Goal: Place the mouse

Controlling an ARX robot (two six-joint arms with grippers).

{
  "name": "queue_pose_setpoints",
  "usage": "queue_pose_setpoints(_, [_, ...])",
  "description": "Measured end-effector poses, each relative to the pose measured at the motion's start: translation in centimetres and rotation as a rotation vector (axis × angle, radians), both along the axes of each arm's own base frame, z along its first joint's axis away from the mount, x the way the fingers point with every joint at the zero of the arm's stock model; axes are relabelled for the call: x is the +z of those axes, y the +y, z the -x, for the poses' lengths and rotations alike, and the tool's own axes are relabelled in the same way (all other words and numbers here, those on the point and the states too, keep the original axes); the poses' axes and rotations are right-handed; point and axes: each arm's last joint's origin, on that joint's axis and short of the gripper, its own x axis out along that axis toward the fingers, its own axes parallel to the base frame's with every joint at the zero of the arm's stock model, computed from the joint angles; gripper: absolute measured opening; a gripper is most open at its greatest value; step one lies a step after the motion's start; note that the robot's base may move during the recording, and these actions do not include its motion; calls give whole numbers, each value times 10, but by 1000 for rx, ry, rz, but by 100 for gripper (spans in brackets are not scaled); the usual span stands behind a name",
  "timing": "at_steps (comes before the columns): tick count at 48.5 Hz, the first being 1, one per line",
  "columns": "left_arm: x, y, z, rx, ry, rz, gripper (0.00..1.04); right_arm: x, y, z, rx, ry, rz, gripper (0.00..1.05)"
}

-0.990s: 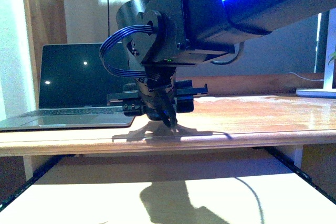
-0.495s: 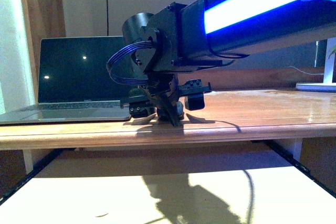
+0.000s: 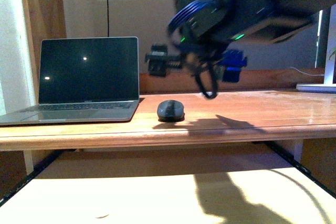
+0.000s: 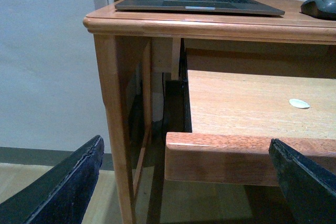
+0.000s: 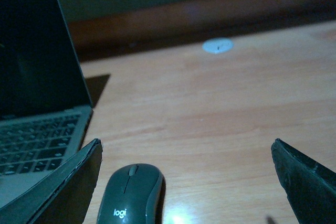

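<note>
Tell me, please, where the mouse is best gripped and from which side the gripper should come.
Grip the mouse across its two long flanks, about midway along, coming straight down from above. It lies flat on the desk, and its low domed back offers no hold. The laptop lies near one flank, so that finger probably has less room.

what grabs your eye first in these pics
The big dark right arm fills the upper front view, blurred, with its open hand above the desk. Below it the dark grey mouse sits free on the wood, just right of the open laptop with its black screen.
</note>
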Motion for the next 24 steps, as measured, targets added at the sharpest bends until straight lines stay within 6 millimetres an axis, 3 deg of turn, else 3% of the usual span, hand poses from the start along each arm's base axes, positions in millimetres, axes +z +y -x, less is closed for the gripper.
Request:
queue_pose_setpoints(4, [0, 0, 0, 0, 0, 0, 97, 12, -35, 27, 54, -51, -41, 97])
queue_pose_setpoints(7, [0, 0, 0, 0, 0, 0, 97, 7, -63, 49, 109, -64, -54, 97])
queue_pose_setpoints(9, [0, 0, 0, 0, 0, 0, 97, -6, -85, 66, 158, -55, -51, 97])
queue_pose_setpoints(24, [0, 0, 0, 0, 0, 0, 97, -87, -183, 145, 546, 59, 19, 97])
